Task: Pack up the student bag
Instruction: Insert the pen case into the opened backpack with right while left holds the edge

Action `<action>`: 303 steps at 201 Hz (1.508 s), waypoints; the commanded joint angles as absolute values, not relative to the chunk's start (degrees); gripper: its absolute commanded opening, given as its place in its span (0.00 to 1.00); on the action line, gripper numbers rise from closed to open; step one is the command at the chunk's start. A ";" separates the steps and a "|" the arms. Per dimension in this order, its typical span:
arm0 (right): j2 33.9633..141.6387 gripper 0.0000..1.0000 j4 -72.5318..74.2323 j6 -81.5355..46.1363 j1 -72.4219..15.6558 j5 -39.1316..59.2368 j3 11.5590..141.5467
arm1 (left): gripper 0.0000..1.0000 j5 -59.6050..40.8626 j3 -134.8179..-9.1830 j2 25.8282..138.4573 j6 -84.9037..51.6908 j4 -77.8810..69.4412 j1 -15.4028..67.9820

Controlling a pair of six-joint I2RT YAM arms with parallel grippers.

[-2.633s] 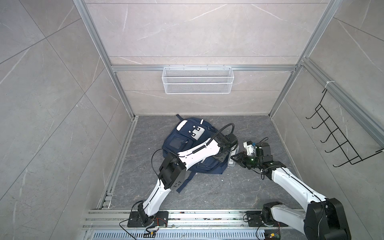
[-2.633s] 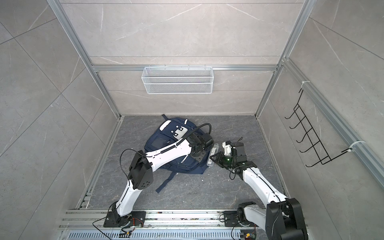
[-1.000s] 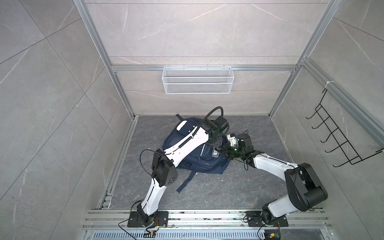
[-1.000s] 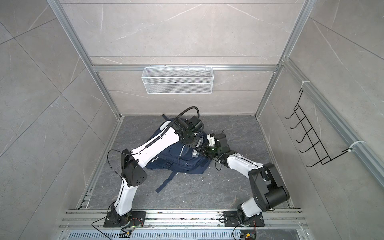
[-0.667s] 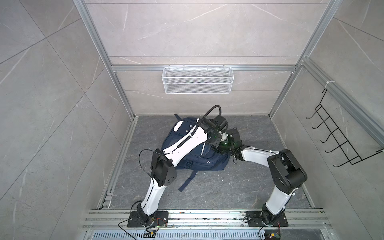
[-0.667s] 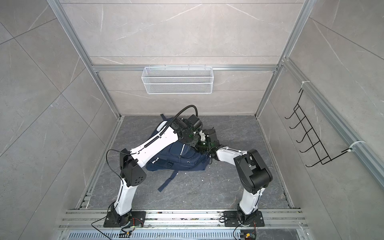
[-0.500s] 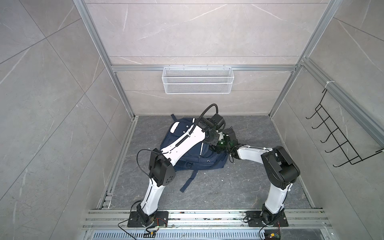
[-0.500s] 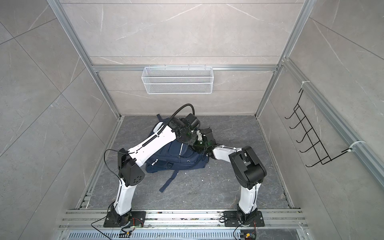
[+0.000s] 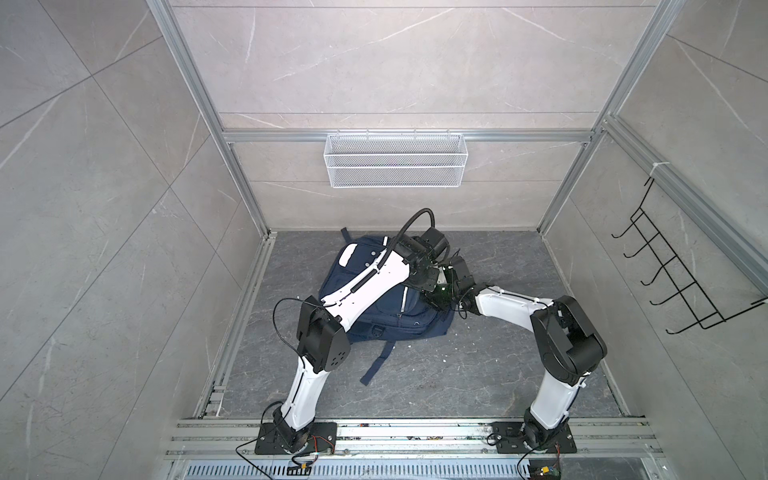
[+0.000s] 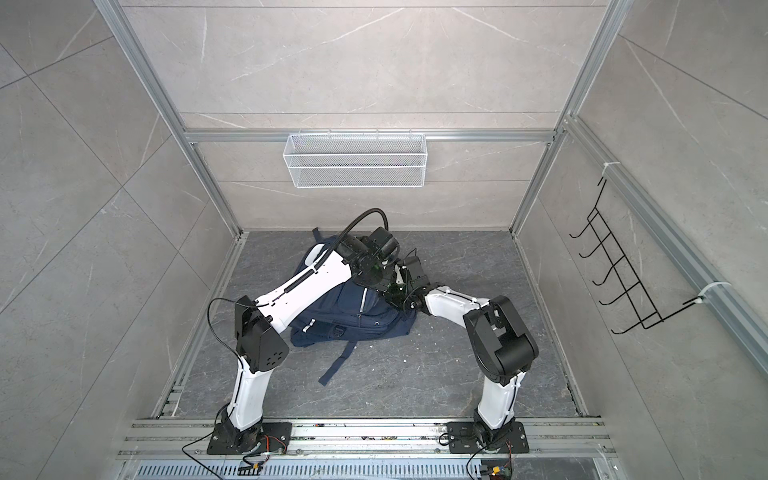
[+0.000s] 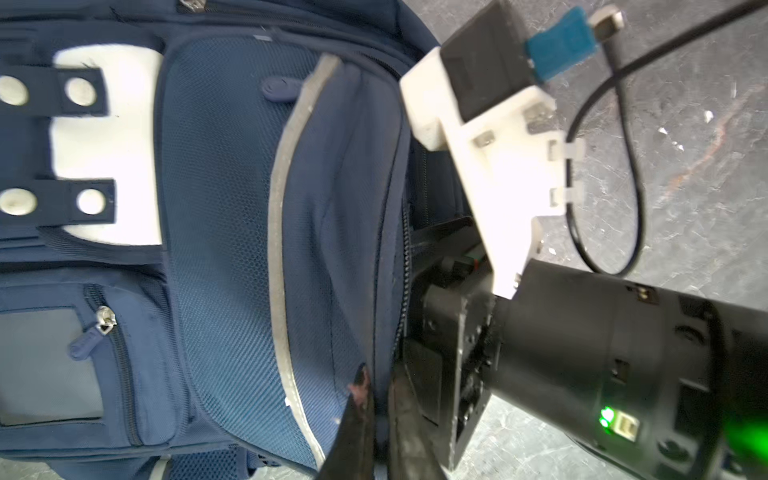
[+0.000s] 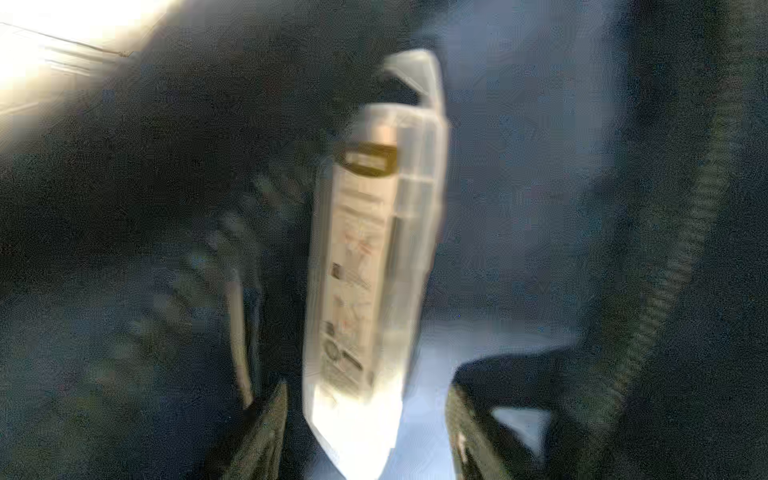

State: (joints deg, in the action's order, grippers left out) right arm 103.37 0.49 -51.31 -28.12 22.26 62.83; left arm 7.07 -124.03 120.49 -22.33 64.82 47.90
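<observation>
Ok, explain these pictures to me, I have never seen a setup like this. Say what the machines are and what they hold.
Two white-and-black robot arms, the left arm and the right arm, are bolted to a rail at the near edge. Both top views look down from above. The other two pictures come from cameras on the arms' wrists. On the grey floor lies the student bag, a navy backpack. The left gripper pinches the bag's fabric beside a zip. The right gripper reaches into the dark bag; its jaws stand apart around a blurred clear case, seemingly not gripping it.
</observation>
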 commanded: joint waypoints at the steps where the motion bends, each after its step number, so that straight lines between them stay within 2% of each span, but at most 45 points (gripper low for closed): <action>1: 98.89 0.66 -4.26 -48.00 -29.19 21.06 61.29 | 0.00 3.87 -125.13 116.88 -22.69 61.23 48.60; 141: 80.33 0.67 -12.21 -45.19 -28.21 13.06 48.84 | 0.00 1.04 -126.30 121.36 -22.35 60.38 48.67; 213: 68.86 0.63 -19.14 -43.28 -29.65 6.48 42.30 | 0.00 -1.75 -138.69 132.87 -20.75 64.54 51.50; 224: 68.08 0.63 -20.31 -43.10 -30.25 5.48 42.39 | 0.10 -2.10 -138.45 132.81 -21.22 64.63 51.50; 238: 67.76 0.63 -20.94 -43.06 -31.63 4.45 42.54 | 0.39 -2.05 -134.70 130.12 -21.70 63.03 51.12; 253: 68.51 0.63 -20.93 -43.31 -33.58 3.90 43.30 | 0.55 -2.61 -127.93 124.69 -22.62 59.06 49.88; 269: 70.27 0.63 -20.96 -43.20 -36.47 2.06 44.77 | 0.58 -3.67 -120.10 119.17 -23.63 55.12 47.96; 303: 77.43 0.59 -19.10 -43.18 -41.54 -0.31 48.75 | 0.58 -2.36 -105.85 108.96 -24.23 50.13 44.30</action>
